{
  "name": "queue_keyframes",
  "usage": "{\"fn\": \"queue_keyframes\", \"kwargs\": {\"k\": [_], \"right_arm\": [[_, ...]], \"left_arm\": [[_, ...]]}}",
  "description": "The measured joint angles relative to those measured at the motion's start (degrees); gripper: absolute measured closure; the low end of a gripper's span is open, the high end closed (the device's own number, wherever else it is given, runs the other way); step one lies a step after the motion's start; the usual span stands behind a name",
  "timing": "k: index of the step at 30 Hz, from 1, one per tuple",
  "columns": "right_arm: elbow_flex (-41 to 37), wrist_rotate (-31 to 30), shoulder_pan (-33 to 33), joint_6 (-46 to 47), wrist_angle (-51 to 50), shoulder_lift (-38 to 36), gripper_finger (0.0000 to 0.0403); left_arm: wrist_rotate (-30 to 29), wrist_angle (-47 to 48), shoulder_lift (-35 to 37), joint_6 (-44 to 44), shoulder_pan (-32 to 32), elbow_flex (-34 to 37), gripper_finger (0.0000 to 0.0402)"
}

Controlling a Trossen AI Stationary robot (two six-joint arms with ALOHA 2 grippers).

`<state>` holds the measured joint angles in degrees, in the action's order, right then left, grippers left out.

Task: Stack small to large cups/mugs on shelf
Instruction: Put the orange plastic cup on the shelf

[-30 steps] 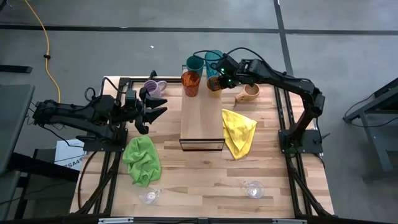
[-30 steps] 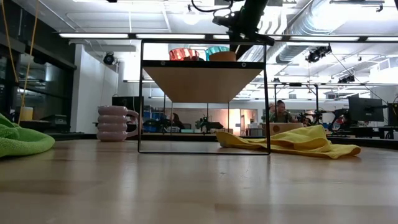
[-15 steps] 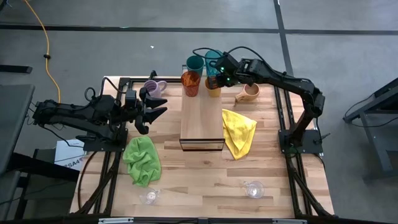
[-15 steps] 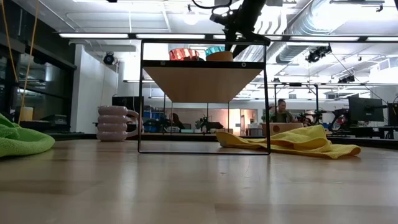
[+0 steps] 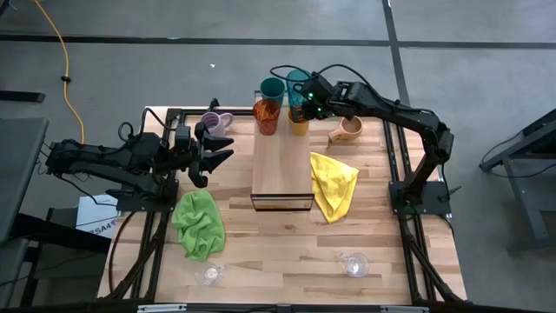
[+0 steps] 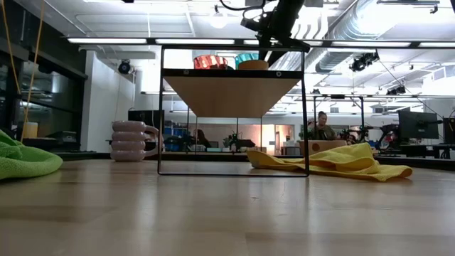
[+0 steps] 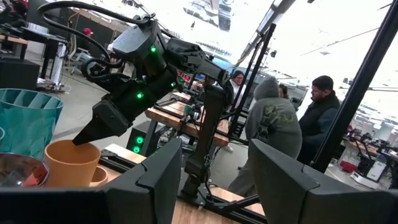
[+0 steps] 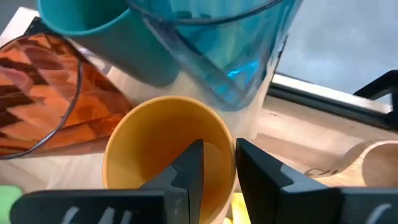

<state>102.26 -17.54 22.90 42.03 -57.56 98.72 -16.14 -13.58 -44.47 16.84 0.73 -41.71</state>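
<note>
1. Shelf (image 5: 282,169): light-wood plank on a dark frame. Its far end lies directly under the right gripper (image 5: 301,111); the rest of the plank runs bare away from the tool.
2. Teal tumblers (image 5: 272,89), two: they stand just beyond the right gripper, at the shelf's far edge.
3. Amber-orange tumbler (image 5: 266,116): upright on the shelf, just beside the tool and next to the cup it attends.
4. Orange cup (image 8: 168,143): upright on the shelf's far end, immediately beneath the right gripper, which sits at the cup's rim. I cannot tell whether the tool grips the cup or has let go.
5. Step in hand, as I judge it: setting the orange cup down beside the tumblers. The next move calls for a straight lift clear of the rim, so the cup is not tipped into its close neighbours.
6. Tan handled mug (image 5: 350,128): on the tabletop, near the right gripper and off the shelf. It is a likely next pick.
7. Lavender handled mug (image 5: 213,122): on the tabletop, just beside the left gripper (image 5: 228,147), which waits with its fingers spread and empty.
8. Clear glasses (image 5: 209,276) and (image 5: 354,263), two: well apart from both tools, at the table's near edge, not yet shelved.
</note>
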Motion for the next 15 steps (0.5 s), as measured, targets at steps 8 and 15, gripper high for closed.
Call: {"fn": "queue_keyframes", "kwargs": {"k": [8, 15], "right_arm": [[0.00, -0.53, 0.00, -0.57, 0.18, 0.02, 0.0318], [0.00, -0.96, 0.00, -2.66, 1.40, 0.02, 0.0318]], "left_arm": [[0.00, 0.02, 0.00, 0.00, 0.00, -0.01, 0.0229], [0.00, 0.02, -0.01, 0.00, 0.00, -0.02, 0.0229]]}}
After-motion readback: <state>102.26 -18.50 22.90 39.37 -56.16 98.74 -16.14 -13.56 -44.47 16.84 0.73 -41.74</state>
